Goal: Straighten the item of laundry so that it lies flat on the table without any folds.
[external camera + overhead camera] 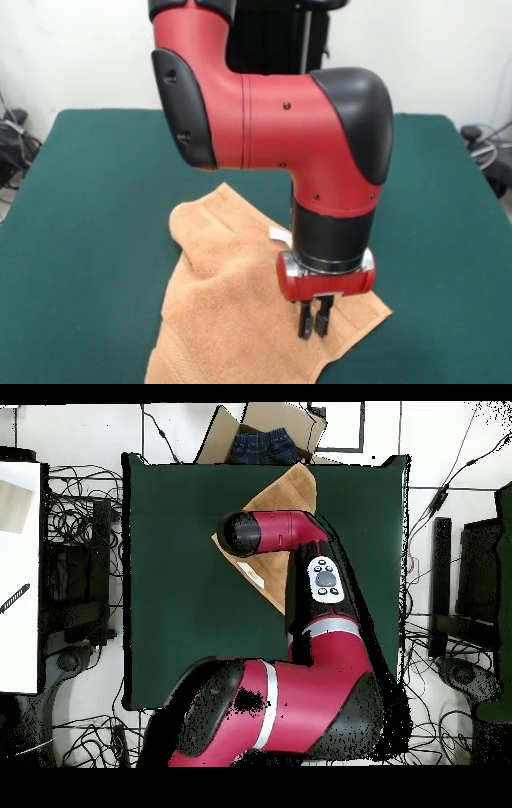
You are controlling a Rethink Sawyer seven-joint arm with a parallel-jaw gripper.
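The light orange-tan towel (232, 296) lies rumpled on the dark green table (88, 224), with a raised fold along its left part and a small white tag (278, 234) by the arm. It runs out of the front view at the bottom. In the overhead view the towel (290, 489) lies diagonally near the table's (180, 584) top edge, partly hidden under the arm. My gripper (314, 320) points straight down over the towel's right corner. Its fingers are close together, with the tips at the cloth. I cannot tell whether any cloth is pinched.
A cardboard box holding blue denim (265, 439) sits just beyond the table's top edge in the overhead view. Cables (80, 524) lie on the floor around the table. My red arm (272, 112) looms over the table's middle.
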